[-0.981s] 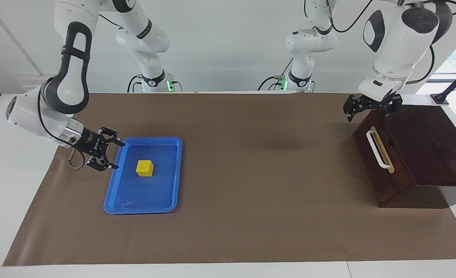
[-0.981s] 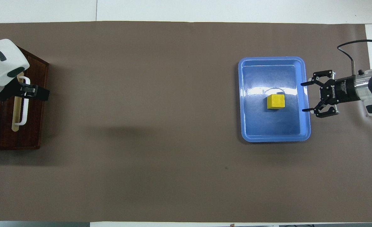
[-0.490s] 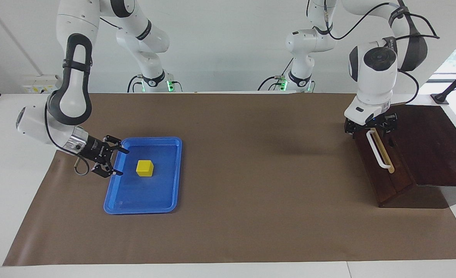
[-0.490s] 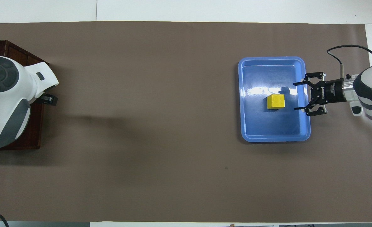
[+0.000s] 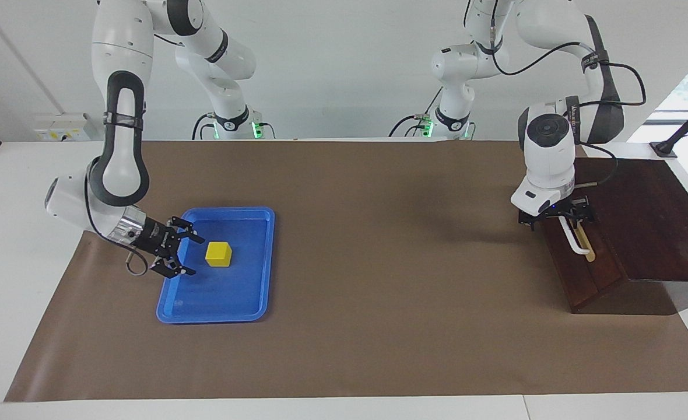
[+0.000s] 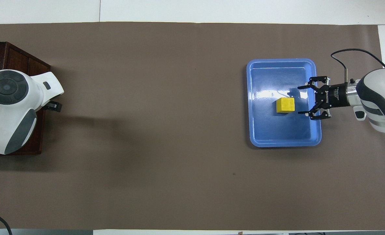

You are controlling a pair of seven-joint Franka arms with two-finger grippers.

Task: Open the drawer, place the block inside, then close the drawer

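Approach step: both arms are getting ready, nothing is gripped yet.
Left gripper, jaws apart, is at the handle of the shut drawer; it must close and pull. Right gripper, jaws apart, is low over the blue tray beside the yellow block, which lies in the tray.

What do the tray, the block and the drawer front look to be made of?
The tray looks like glossy blue moulded plastic: the overhead view shows a bright glare patch and rounded corners. The block is matt yellow with crisp edges, painted wood or plastic; I cannot tell which. The drawer front looks like dark stained wood with a dull sheen, and its handle like smooth white plastic or coated metal.
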